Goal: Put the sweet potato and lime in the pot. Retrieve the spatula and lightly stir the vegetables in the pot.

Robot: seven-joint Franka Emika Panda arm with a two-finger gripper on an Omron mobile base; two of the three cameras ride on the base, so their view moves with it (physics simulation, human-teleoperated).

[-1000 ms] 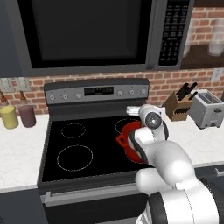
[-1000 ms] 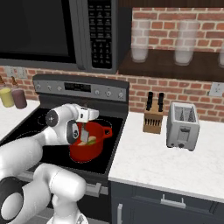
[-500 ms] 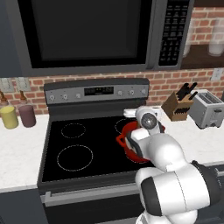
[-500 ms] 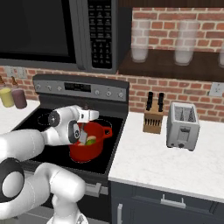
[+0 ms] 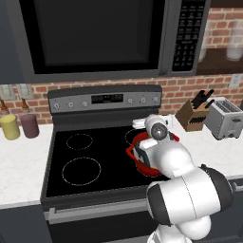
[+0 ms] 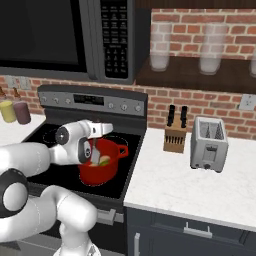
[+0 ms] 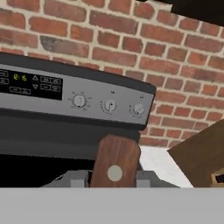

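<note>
Pot [image 6: 100, 167], red, round, low-walled with small side handles: stands on the stove's [image 5: 95, 161] black cooktop at the front right corner, near the edge that meets the right-hand tabletop [image 6: 200, 185].

Microwave [image 5: 99, 38], dark, mounted above the stove against the brick wall.

Stove, black glass top with ring-marked burners and a grey control panel along the rear edge; the knobs show in the hand view.

Tabletop, white, speckled, on both sides of the stove. Right section carries a toaster [image 6: 207, 144] and a knife block [image 6: 175, 136] near the rear edge. Left section carries a yellow jar [image 5: 9, 127] and a purple jar [image 5: 29, 126] at the rear edge.

Spatula [image 6: 94, 154], grey square blade with a reddish-brown wooden handle: held upright, blade down inside the pot's rim, handle end rising between the finger tips in the hand view.

End effector [image 6: 93, 144], clenched on the spatula handle, directly over the pot's opening, pointing level toward the stove's rear panel and the wall.

Lime [image 6: 105, 160], yellow-green, lying inside the pot just beside the spatula blade.

Sweet potato: cannot be made out inside the pot.
</note>
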